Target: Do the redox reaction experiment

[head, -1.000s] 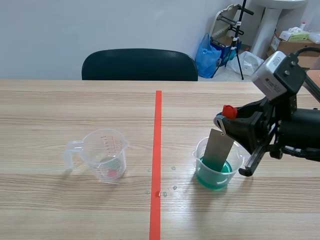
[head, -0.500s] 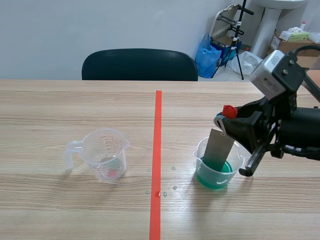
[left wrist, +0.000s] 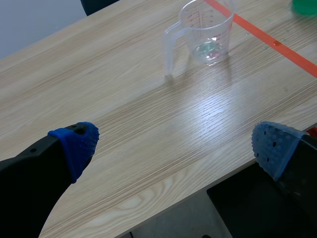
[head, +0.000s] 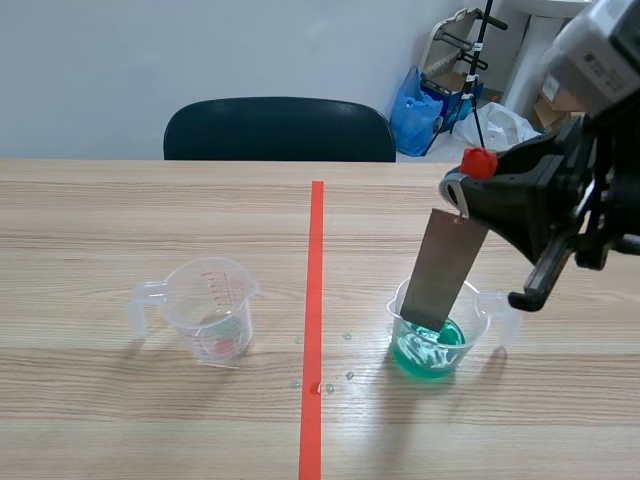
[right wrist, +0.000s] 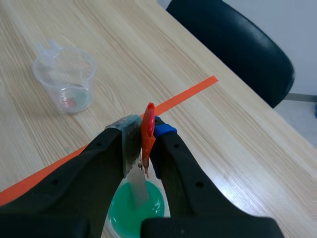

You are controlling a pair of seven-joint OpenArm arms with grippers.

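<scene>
Right jaws were raised over the bench at about 3 o'clock of the scene view, closed on the upper end of a grey metal strip. A small red piece was pinched against the strip's top between the same fingers; what it was could not be made out. In the right wrist view the red piece sat between the two finger pads.

The strip hung tilted, top toward 1 o'clock, with its lower end inside the rim of the clear cup of green liquid. Whether that end was in the liquid could not be told.

The cup stood on the bench at 3 o'clock of the orange-red tape line, near it. A clear measuring cup with red graduations stood at 9 o'clock of the line, handle toward 9 o'clock, well apart from the green cup. A few droplets lay on the bench beside the tape, at 8 o'clock of the green cup.

Left jaws were open, blue pads wide apart, above the near edge of the bench. The measuring cup stood ahead of them at about 12 o'clock, well apart.

A dark chair stood at 12 o'clock, beyond the far edge of the bench.
</scene>
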